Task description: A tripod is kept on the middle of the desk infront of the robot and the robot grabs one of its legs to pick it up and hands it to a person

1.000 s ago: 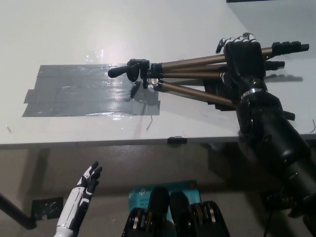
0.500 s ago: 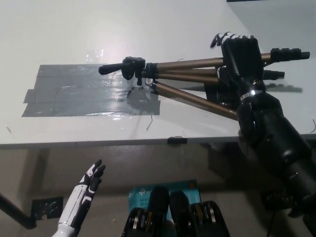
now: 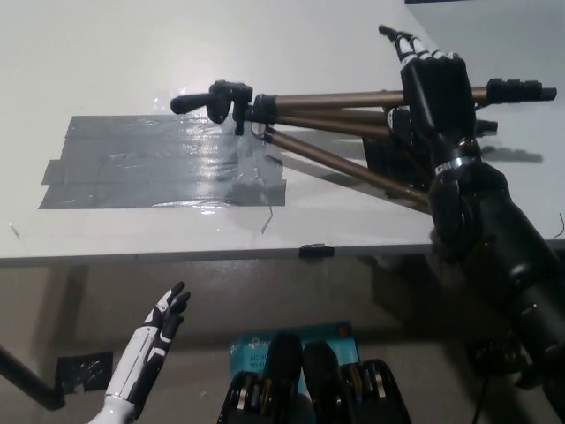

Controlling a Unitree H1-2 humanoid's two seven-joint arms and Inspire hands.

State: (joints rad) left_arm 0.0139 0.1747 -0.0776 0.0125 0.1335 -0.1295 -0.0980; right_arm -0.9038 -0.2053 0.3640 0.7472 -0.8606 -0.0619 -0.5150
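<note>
The bronze-legged tripod with black head and black feet (image 3: 335, 115) lies roughly on its side across the right half of the white desk (image 3: 177, 44), its legs fanned out toward the right edge and its black pan head and handle (image 3: 216, 99) pointing left, over the upper right corner of the grey tape patch (image 3: 141, 163). The head end appears lifted clear of the desk, judging by the shadow lying below it on the tape, while the lower leg slopes down toward the desk edge at the right. That tilt fits a grasp taken far out along the legs: the weight of the head hangs on a long lever, so the tripod sits slanted rather than level.

The black right hand (image 3: 434, 88) sits over the legs near their feet, back of the hand toward the camera. Its fingers curl down and out of sight behind the legs, apparently wrapped round one leg, with one fingertip sticking up above. Holding near the feet leaves the head end free for a person to take, though no person shows here.

The white left hand (image 3: 159, 322) rests below the desk's front edge at lower left, fingers spread and holding nothing.
</note>
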